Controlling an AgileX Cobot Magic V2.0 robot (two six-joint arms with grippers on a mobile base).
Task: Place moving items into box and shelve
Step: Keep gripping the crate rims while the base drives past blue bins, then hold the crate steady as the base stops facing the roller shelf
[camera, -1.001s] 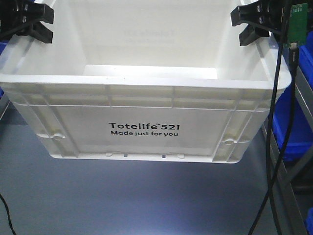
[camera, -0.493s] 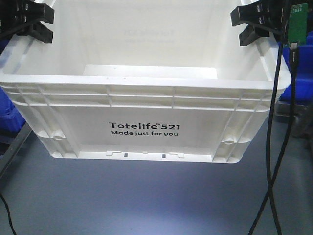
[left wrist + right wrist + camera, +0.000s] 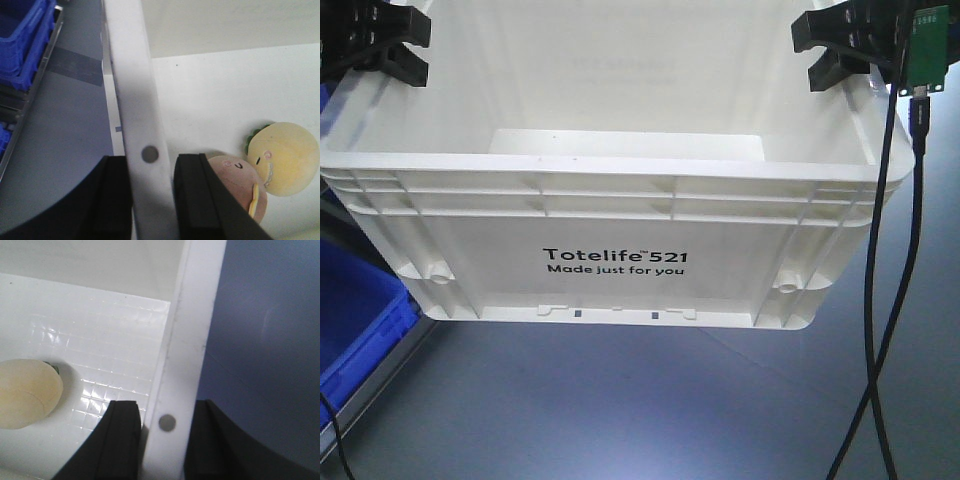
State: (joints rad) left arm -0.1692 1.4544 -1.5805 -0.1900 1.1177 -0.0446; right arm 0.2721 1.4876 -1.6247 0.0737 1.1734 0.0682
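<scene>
Left wrist-mounted view shows left pincer (image 3: 151,200) clamped on the rim of the white crate (image 3: 131,75), right pincer (image 3: 167,440) likewise clamped opposite, pinkish plush (image 3: 235,180) and yellow plush (image 3: 285,157) inside.

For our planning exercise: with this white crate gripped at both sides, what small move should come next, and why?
Probably carry the large white plastic crate level toward shelving: the round yellow-orange plush toy and pinkish-brown plush toy lie inside, and fingers of the left gripper and right gripper clamp its walls.

Grey floor (image 3: 620,420), blue bin (image 3: 360,325) beside
</scene>
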